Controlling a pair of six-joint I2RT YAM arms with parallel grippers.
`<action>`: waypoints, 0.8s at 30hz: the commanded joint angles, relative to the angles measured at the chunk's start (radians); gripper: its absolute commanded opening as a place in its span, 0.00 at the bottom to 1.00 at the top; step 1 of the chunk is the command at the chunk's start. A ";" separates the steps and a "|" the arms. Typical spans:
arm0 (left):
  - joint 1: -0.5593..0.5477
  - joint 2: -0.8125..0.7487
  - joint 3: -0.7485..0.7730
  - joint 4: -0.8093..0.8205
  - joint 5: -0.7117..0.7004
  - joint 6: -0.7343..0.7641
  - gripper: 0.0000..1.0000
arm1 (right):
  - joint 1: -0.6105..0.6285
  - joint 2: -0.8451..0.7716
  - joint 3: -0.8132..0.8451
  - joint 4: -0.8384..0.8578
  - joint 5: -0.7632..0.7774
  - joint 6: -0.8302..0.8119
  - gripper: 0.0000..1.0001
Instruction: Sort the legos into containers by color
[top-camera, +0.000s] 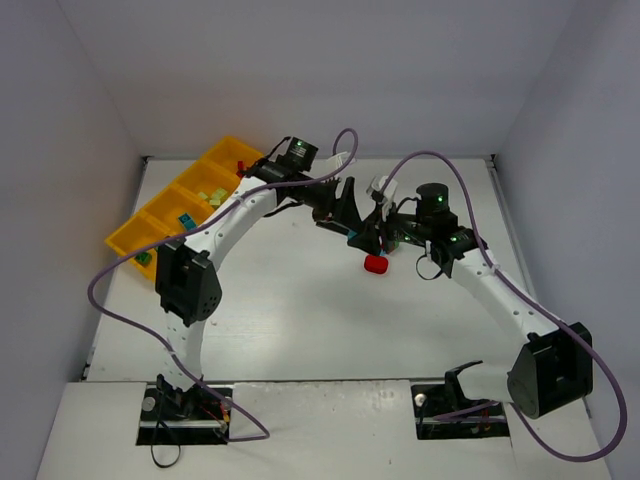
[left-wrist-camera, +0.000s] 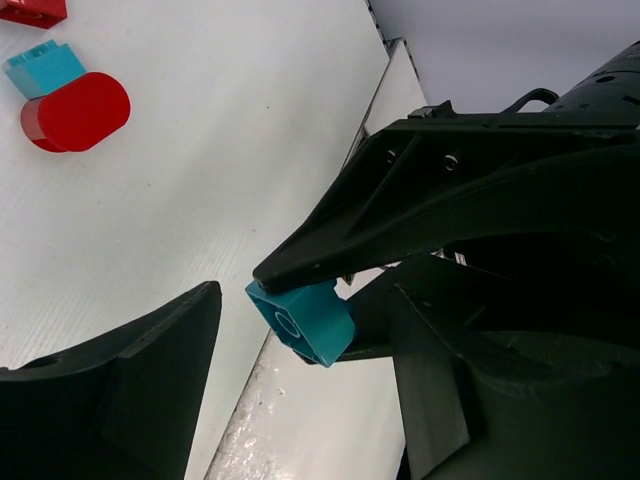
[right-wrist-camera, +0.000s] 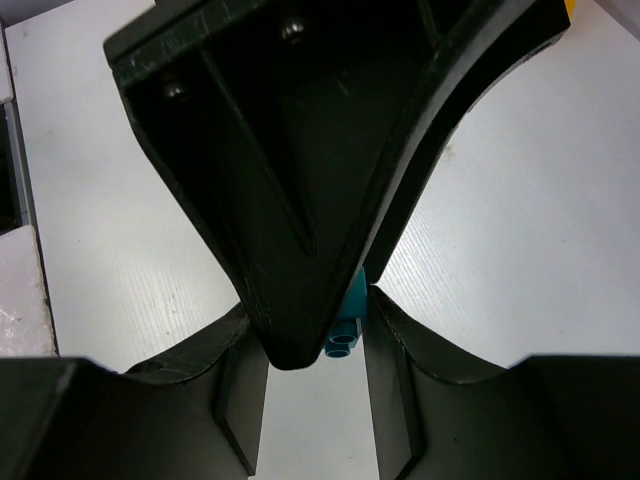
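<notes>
Teal brick (top-camera: 355, 241) held over the white counter (top-camera: 300, 320) where both bent arms meet, a red half-round (top-camera: 376, 264) lying just beside, the orange-yellow tray (top-camera: 120, 240) well to the left. From the left wrist, left jaws spread around the tilted brick, its hollow underside toward the lens. From the right wrist, right jaws pinch it.
</notes>
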 joint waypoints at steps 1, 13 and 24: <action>-0.024 -0.019 0.054 -0.008 0.027 0.016 0.60 | 0.004 0.008 0.061 0.060 -0.022 -0.011 0.14; -0.047 -0.008 0.049 -0.003 -0.008 -0.007 0.27 | 0.010 0.008 0.054 0.058 0.000 -0.010 0.15; -0.029 -0.016 0.053 -0.004 -0.079 -0.001 0.00 | 0.011 0.016 0.048 0.057 0.046 0.006 0.88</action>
